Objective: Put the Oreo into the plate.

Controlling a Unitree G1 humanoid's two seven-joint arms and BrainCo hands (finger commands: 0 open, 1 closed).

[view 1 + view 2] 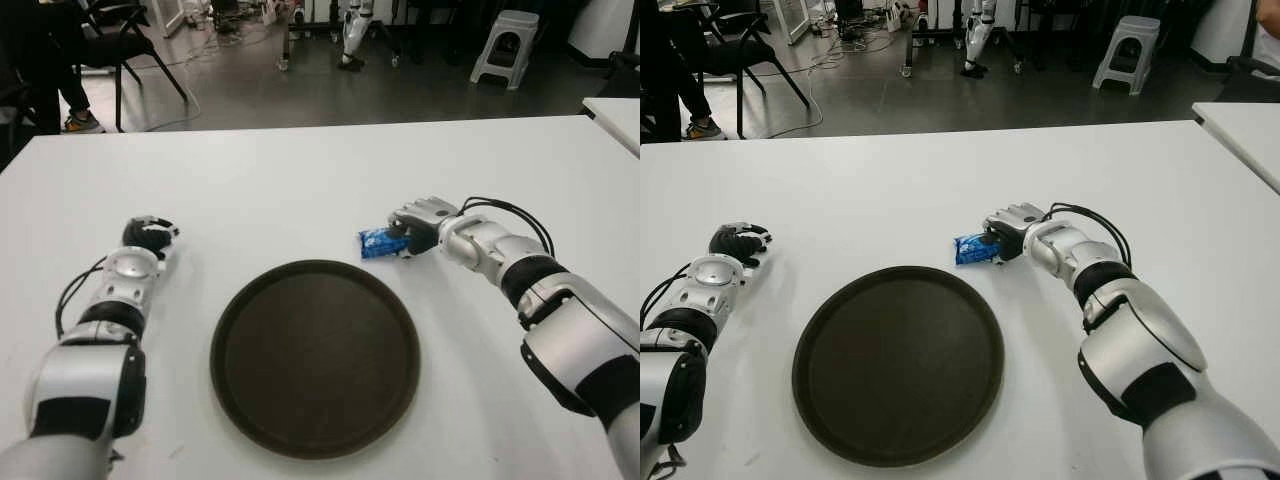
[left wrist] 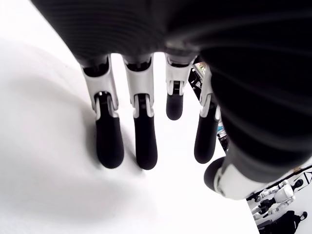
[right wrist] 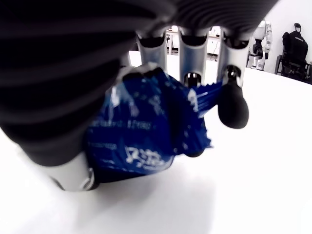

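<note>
Blue Oreo (image 1: 378, 242) gripped by right hand (image 1: 418, 228).

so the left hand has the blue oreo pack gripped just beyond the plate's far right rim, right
Not quite: it is the right hand that grips the blue Oreo pack, as the right wrist view shows. It is indeed just beyond the plate's far right rim. The left hand holds nothing.

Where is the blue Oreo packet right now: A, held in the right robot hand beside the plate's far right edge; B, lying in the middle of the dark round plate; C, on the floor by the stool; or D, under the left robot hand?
A: the right robot hand is closed on the blue Oreo packet, just outside the plate rim.
</note>
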